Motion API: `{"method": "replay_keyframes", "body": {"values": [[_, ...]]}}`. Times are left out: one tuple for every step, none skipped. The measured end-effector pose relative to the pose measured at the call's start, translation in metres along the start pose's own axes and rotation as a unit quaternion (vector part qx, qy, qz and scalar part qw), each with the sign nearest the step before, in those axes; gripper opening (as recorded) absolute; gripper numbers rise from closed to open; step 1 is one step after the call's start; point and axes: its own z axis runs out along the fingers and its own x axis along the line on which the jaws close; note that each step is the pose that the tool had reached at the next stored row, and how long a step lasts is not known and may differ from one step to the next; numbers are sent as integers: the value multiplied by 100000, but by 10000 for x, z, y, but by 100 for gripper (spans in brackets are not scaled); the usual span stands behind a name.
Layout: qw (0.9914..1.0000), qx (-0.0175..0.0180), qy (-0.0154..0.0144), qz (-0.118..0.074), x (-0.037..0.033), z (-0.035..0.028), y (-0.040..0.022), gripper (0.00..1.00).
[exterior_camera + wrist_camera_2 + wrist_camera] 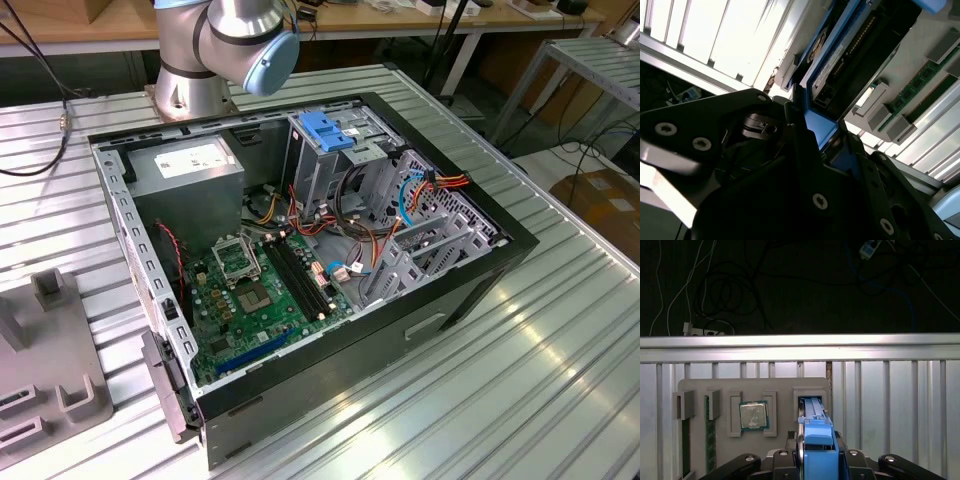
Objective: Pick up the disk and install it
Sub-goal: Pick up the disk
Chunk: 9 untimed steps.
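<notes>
The disk (817, 439) stands on edge, its blue rail facing the camera in the first wrist view, over a slot of the grey holder plate (780, 385). My gripper (817, 456) is shut on the disk, one black finger on each side of the rail. In the second wrist view the disk (855, 55) shows its dark underside, connector and blue rail, held between the gripper (822, 135) fingers. Whether the disk's far end still sits in the slot I cannot tell. In the exterior view the open computer case (480, 270) lies on the table, with a metal drive cage (320, 165).
The holder plate also carries a processor chip (754, 415) and a memory stick (707, 440). Inside the case are a grey power-supply box (190, 165), a green motherboard (260, 290), loose cables (375, 235) and a blue latch (330, 130). The arm's base (215, 50) stands behind the case.
</notes>
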Motion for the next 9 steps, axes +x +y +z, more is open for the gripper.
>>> {"method": "replay_keyframes", "body": {"values": [[100000,-1,0,4,0,0,0,37],[100000,-1,0,7,0,0,0,37],[100000,4,-2,8,0,0,0,37],[100000,15,-5,7,0,-3,0,37],[100000,23,-11,7,0,-8,0,37],[100000,29,-16,10,0,-14,0,37],[100000,15,-7,8,1,-24,0,37],[100000,9,-6,11,1,-37,1,37],[100000,12,-8,6,2,-54,1,37]]}}
